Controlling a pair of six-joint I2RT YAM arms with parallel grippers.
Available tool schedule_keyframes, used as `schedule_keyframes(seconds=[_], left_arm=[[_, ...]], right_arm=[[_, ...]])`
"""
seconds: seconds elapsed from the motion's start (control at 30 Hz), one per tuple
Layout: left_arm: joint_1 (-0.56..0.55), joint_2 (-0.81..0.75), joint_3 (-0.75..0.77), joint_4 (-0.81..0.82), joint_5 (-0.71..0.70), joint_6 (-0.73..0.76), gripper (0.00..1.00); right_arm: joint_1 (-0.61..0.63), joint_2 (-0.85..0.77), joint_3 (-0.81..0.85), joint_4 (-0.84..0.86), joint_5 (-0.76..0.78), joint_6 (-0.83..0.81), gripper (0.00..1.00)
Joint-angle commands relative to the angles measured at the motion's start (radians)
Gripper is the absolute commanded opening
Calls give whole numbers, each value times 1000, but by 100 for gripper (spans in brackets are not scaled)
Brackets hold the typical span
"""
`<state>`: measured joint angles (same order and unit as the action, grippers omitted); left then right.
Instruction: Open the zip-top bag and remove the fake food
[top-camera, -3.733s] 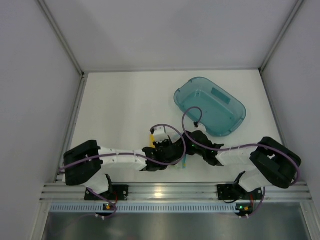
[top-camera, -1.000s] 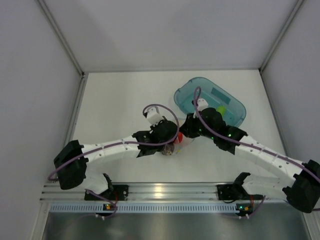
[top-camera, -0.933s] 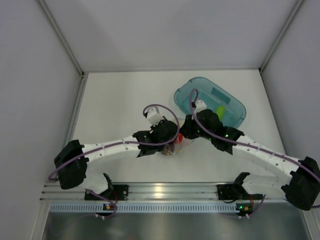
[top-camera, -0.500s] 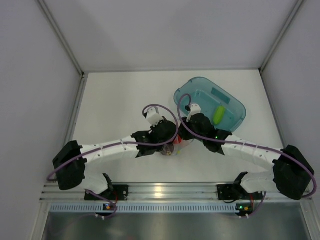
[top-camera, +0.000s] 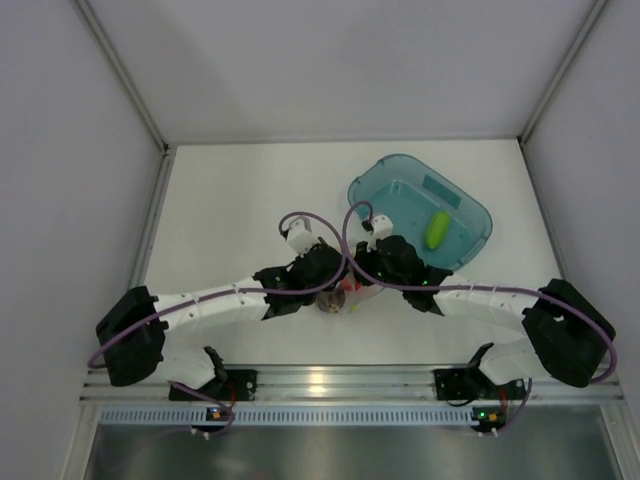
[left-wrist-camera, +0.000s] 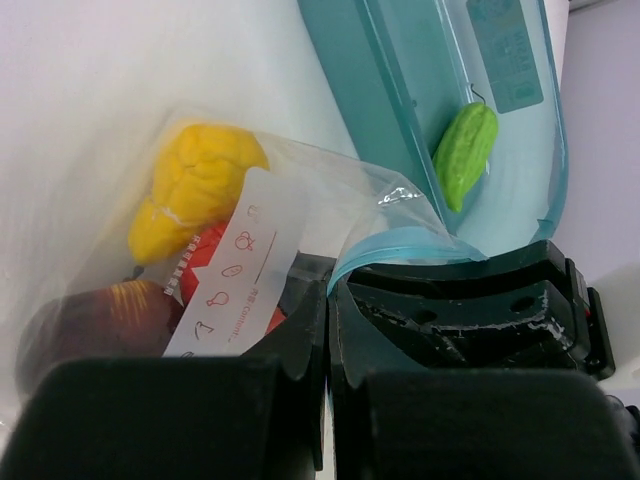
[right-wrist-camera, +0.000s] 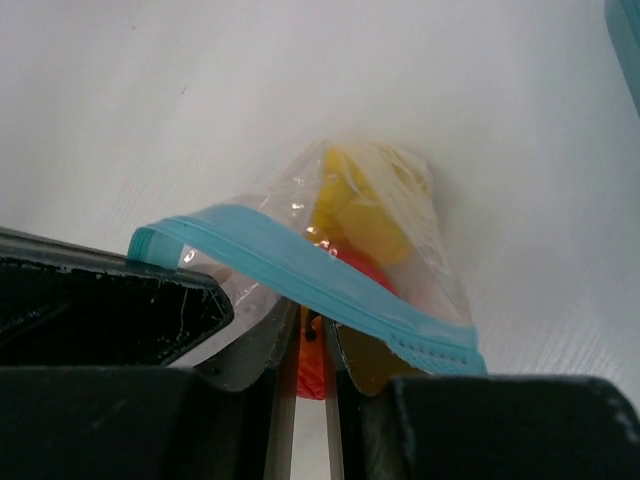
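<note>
The bag (top-camera: 345, 290) lies about midway between the left and right edges of the worktop (top-camera: 230, 220), nearer the near edge than the far one, with both arms meeting over it. The tray (top-camera: 400, 200) sits toward the far right corner, just beyond the bag.

The left tool (left-wrist-camera: 328, 300) has its fingers pressed fully together. The blue zip strip (left-wrist-camera: 400, 245) comes out from between them, so it is clamped on the edge of the bag's mouth. From that grip the strip arches up and over, holding the mouth agape.

The right tool (right-wrist-camera: 310, 325) faces the left one across the bag. Its fingers stand a narrow slit apart and pass under the arch of the strip into the mouth. Red shows in the slit, but I cannot tell whether the fingers have hold of anything.

Three pieces are inside the bag. The yellow piece (left-wrist-camera: 195, 185) lies deepest, at the end away from the mouth. The red piece (left-wrist-camera: 215, 270) is next to it, partly hidden behind a white label (left-wrist-camera: 240, 265) on the film. The maroon piece (left-wrist-camera: 70, 320) lies beside the red one, blurred by the plastic.

The green piece (top-camera: 436, 229) lies alone on the tray's floor, toward its right side, well apart from the bag.
</note>
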<state>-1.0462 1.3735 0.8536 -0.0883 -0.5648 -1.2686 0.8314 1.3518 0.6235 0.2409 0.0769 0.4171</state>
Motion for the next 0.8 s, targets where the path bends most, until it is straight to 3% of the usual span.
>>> schedule_keyframes(seconds=[0.0,0.77], left_arm=[[17,-53,-37,78,31,5,0],[74,-70,-77,78,62,8,0]], right_arm=[[21,21,-13,121,-32,-40,15],[86,7,-57,86,4,-84,18]])
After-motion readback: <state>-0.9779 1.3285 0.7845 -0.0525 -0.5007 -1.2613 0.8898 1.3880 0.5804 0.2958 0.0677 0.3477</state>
